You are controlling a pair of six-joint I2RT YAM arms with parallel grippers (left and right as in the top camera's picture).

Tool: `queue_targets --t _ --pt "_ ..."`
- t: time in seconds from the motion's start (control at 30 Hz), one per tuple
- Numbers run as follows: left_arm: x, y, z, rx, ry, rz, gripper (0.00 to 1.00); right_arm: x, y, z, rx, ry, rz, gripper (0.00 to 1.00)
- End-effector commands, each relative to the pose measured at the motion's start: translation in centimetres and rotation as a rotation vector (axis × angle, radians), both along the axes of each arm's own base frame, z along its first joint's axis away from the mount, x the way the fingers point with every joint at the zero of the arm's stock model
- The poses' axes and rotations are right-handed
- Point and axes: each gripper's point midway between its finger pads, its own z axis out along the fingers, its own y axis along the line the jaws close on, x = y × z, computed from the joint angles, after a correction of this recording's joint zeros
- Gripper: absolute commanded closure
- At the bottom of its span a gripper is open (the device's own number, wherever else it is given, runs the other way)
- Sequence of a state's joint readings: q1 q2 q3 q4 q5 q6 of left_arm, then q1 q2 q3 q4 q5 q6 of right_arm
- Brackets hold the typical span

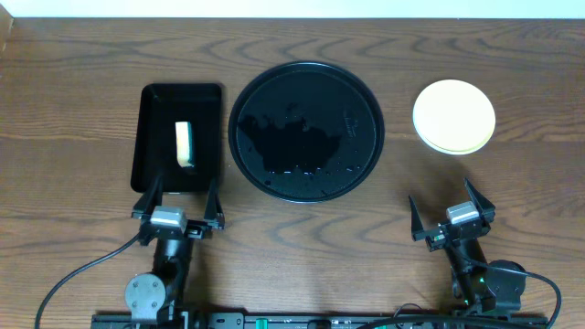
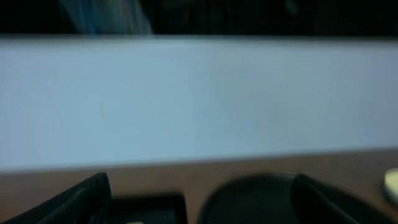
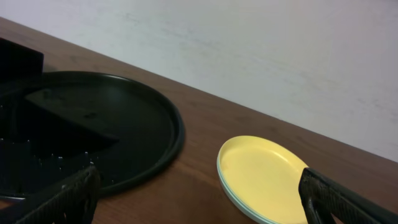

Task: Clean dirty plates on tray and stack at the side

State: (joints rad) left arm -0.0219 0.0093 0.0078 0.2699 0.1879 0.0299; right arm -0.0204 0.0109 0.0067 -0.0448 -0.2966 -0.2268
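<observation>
We see the left gripper [image 1: 184, 187] and right gripper [image 1: 440, 190] gaping, low in frame; plates [image 1: 454, 117], perhaps three, sit stacked right of the tray [image 1: 306, 131].

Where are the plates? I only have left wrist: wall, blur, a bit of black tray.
Observer: Stacked to the right of the round tray, off it, with the yellow plate on top.
Operator: Others underneath?
Observer: Right wrist shows a mint-green plate under the yellow one, rim only. I can't tell how many there are.
Operator: Anything left on the tray?
Observer: No plates, just wet specks on the black surface.
</observation>
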Motion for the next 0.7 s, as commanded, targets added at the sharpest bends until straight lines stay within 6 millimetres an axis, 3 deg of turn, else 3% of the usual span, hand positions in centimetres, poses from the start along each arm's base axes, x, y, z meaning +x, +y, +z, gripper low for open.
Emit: queue_targets --t 0.0,0.3,0.4,0.67 --pt "0.2 -0.1 -1.4 0.001 0.052 -0.006 0.08 0.0 -0.2 0.0 0.012 0.003 -0.007 0.01" --pt "0.3 2.4 -8.4 -0.068 0.346 0.14 0.08 0.0 -0.2 0.0 0.012 0.003 -0.007 0.01" --pt "0.3 3.4 -8.4 -0.083 0.342 0.2 0.08 0.0 -0.2 0.0 0.012 0.003 -0.007 0.01" --pt "0.3 3.6 -8.3 -0.089 0.341 0.206 0.08 0.0 -0.2 0.0 0.012 0.003 -0.007 0.01"
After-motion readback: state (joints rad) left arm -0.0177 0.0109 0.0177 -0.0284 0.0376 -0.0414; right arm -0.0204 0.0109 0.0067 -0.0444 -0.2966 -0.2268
